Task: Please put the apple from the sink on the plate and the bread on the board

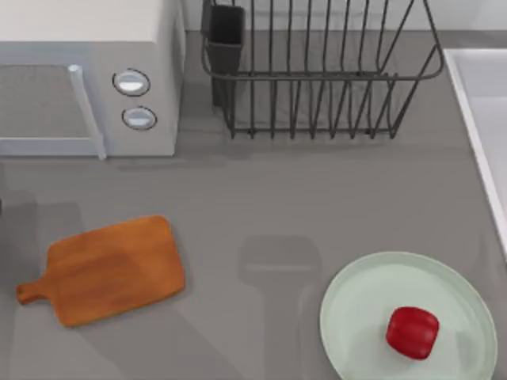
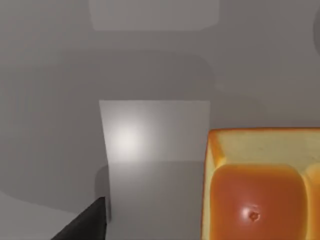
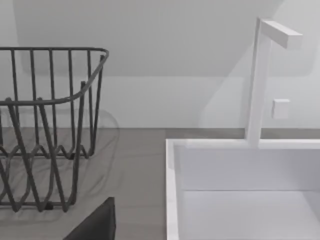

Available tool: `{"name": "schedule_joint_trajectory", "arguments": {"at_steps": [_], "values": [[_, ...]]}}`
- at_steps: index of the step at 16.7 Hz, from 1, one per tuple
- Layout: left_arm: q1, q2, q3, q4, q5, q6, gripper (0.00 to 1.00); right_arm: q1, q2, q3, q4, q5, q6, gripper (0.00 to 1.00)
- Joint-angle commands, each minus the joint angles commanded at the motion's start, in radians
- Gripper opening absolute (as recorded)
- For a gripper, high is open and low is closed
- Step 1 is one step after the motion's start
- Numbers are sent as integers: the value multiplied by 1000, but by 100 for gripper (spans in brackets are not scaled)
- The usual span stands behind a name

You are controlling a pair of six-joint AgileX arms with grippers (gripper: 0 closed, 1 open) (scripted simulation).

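Our left gripper's jaws unreadable, one dark finger [image 2: 85, 222] near the bread [image 2: 260, 185], our right gripper's jaws likewise unreadable, facing the sink [image 3: 240, 190], apple [image 1: 412, 332] on the plate [image 1: 356, 305], board [image 1: 107, 269] bare

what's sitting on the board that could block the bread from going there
Nothing visible: the board lies bare on the table's left side. The bread sits close under the left wrist camera.

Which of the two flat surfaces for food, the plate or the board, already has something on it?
The plate: the apple sits on it. The board lies bare.
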Motion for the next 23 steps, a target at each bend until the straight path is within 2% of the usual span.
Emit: {"name": "schedule_joint_trajectory", "arguments": {"at_steps": [3,16,23], "values": [[0,0,0,0,0,0,100,0,0,0,0,0,0,100],[0,0,0,0,0,0,2,0,0,0,0,0,0,100],[0,0,0,0,0,0,0,0,0,0,0,0,0,100]]}}
